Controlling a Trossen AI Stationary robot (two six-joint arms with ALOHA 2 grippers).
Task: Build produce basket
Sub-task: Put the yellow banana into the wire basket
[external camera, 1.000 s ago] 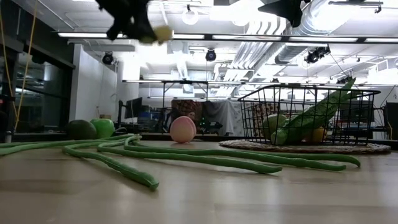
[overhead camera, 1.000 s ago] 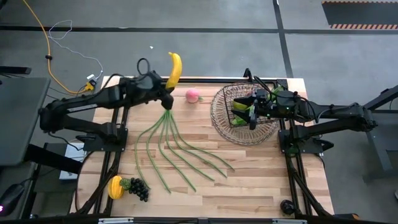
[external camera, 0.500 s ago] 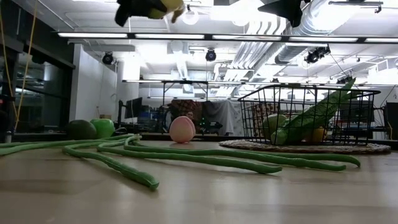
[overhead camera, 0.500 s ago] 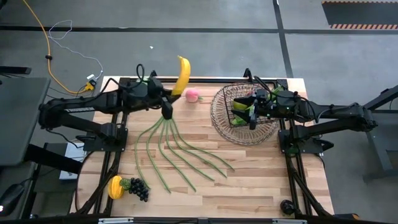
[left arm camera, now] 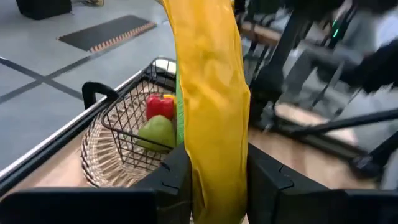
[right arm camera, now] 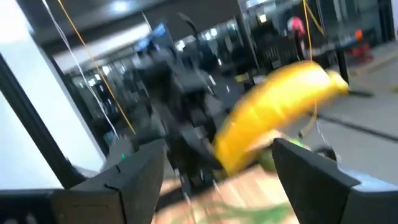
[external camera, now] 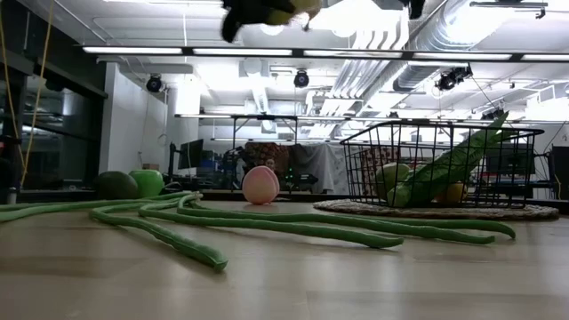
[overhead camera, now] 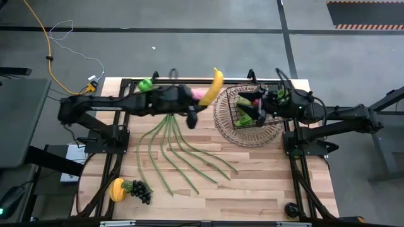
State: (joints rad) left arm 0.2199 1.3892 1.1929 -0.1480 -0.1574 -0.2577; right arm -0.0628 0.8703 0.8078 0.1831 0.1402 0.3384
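Left gripper (left arm camera: 211, 180) clamped on banana (left arm camera: 211, 93), low on the fruit, most of its length standing free past the fingers. Just beyond and below: basket (left arm camera: 109, 165), wire rim near, pear (left arm camera: 155, 132) and red pepper (left arm camera: 160, 106) inside. Farther off, over the basket: right gripper (overhead camera: 260, 108), fingers apart, empty. Risk: banana tip clipping that waiting gripper or the rim; short grip letting it pivot and drop outside.

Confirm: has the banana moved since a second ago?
Yes. In the high view the banana, held in the left tool, has travelled to the right along the table's far edge, from left of the pink peach almost to the basket rim.
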